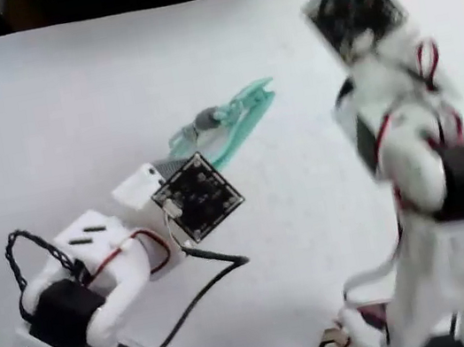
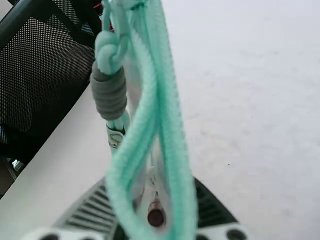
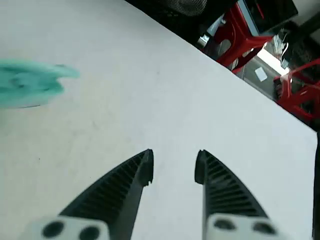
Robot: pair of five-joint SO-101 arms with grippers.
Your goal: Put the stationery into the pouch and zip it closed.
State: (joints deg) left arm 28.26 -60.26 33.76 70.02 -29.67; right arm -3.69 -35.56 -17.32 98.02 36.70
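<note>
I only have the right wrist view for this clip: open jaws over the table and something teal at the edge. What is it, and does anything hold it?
Observer: That is the pouch. The left gripper is shut on the end nearest its arm.
Operator: Anything inside?
Observer: The left wrist view shows what looks like a pen inside it.
Operator: And the zip pull?
Observer: Its grey bead sits away from the gripper, toward the far end.

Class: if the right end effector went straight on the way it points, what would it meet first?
Most likely the bare table; the open right end effector points past the green pouch, which lies off to one side. Depth is unclear.
</note>
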